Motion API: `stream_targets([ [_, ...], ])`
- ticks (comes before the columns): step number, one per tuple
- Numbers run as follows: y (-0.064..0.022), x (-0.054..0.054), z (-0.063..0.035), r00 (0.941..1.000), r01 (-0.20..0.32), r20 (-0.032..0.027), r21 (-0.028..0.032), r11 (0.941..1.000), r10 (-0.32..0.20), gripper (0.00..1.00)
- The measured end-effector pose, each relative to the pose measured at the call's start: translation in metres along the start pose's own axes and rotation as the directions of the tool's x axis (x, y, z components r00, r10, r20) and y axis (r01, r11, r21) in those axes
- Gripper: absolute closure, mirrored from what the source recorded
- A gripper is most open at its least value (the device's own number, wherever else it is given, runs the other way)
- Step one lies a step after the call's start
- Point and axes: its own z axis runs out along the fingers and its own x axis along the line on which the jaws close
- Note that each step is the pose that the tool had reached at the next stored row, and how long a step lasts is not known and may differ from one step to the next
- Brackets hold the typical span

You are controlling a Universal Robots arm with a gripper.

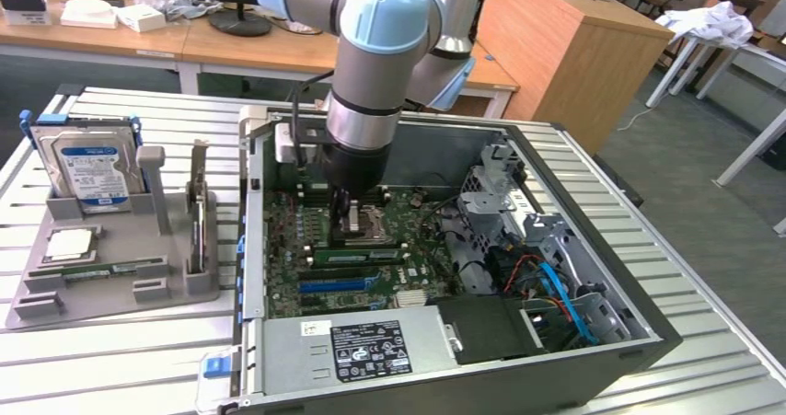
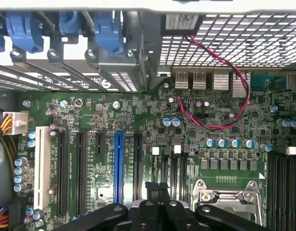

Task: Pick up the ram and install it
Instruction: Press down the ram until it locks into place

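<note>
The ram [image 1: 98, 270], a long thin green stick, lies flat along the front of the grey holder [image 1: 184, 291] at the exterior view's left, well away from the arm. My gripper [image 1: 350, 213] hangs low inside the open computer case [image 1: 577, 360], just above the motherboard [image 1: 289, 249] beside the CPU socket [image 1: 368, 231]. In the wrist view the black fingertips [image 2: 157, 186] are pressed together over the board with nothing between them, and the CPU socket [image 2: 225, 197] is close by. A green strip [image 1: 359, 251] lies along the memory slots; I cannot tell whether it is a stick.
The holder also carries a blue-labelled hard drive [image 1: 88, 171], a square silver CPU chip [image 1: 69, 243] and an upright thin card [image 1: 197, 213]. Expansion slots [image 2: 118, 166], a red-and-black wire [image 2: 215, 122], drive cages [image 1: 498, 185] and the power supply [image 1: 356, 346] crowd the case.
</note>
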Motion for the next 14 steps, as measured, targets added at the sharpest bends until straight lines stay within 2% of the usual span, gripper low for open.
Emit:
stream_targets([
  [6, 0.0002, -0.0001, 0.0025, 1.0000, 0.000, 0.0001, 0.0005, 1.0000, 0.000, 0.90],
  [11, 0.0026, -0.0002, 0.0056, 1.0000, 0.000, 0.0001, 0.0050, 1.0000, 0.000, 0.90],
  [14, 0.0026, -0.0003, 0.0068, 1.0000, 0.000, -0.0001, 0.0052, 1.0000, 0.000, 0.90],
])
